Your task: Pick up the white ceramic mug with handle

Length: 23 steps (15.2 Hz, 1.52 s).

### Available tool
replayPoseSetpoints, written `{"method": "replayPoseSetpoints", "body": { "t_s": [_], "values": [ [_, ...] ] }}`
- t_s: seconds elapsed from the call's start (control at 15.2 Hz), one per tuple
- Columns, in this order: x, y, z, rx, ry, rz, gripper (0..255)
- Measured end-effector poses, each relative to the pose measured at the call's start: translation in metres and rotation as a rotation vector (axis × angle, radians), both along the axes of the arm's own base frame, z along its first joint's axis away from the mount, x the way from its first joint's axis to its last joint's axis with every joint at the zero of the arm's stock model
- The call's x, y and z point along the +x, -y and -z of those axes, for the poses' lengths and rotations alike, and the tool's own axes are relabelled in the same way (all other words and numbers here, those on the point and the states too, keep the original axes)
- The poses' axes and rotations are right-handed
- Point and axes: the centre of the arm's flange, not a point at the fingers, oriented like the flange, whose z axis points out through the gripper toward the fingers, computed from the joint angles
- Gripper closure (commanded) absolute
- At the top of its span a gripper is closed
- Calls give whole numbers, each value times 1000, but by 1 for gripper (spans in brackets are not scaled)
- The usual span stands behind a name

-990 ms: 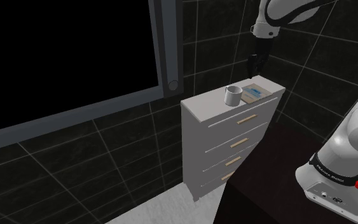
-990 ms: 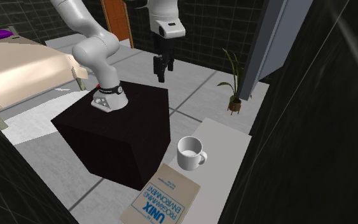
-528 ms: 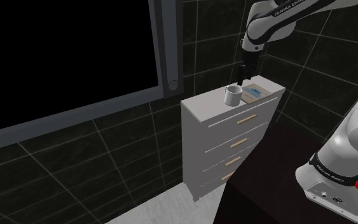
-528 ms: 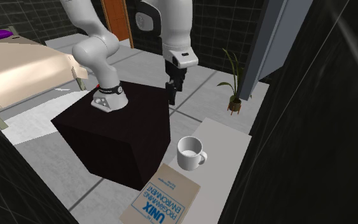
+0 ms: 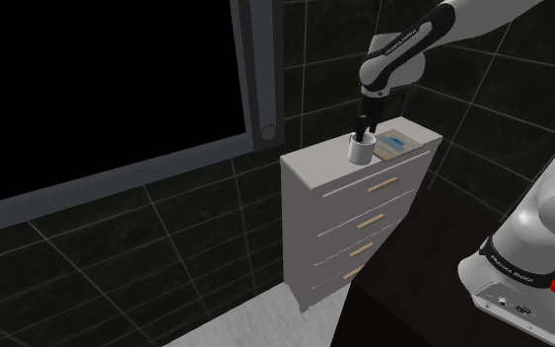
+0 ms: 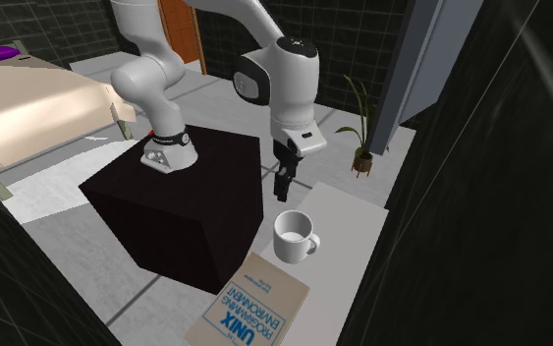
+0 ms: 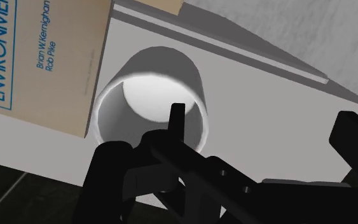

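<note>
White mug (image 6: 295, 237) stands upright on the dresser top (image 6: 351, 210), just beside the book (image 6: 256, 306) lying there, and I see nothing inside it. Black gripper (image 6: 284, 185) hangs just above its rim, fingers apart, holding nothing. My worry: one finger looks lined up with the rim itself, so coming straight down could tip the mug or shove it against the book.

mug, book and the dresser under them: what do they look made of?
Mug: plain white, matte, smooth thin wall; may be ceramic, but the render leaves it open. Book: tan matte cover with blue print, looks like paper or card. Dresser: flat light grey, no grain, painted look; material unclear. Its drawer handles: pale tan, possibly wood.
</note>
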Motion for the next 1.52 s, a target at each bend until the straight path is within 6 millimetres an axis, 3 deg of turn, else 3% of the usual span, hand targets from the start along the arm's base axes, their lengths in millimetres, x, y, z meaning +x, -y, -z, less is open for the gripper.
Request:
{"method": "replayPoseSetpoints", "body": {
  "t_s": [0.33, 0.79, 0.86, 1.52],
  "values": [
    [29, 22, 39, -7, 3, -8, 0],
    [33, 25, 76, -7, 4, -9, 0],
    [33, 24, 78, -7, 3, -9, 255],
    [34, 23, 80, -7, 5, -10, 255]
  ]
}}
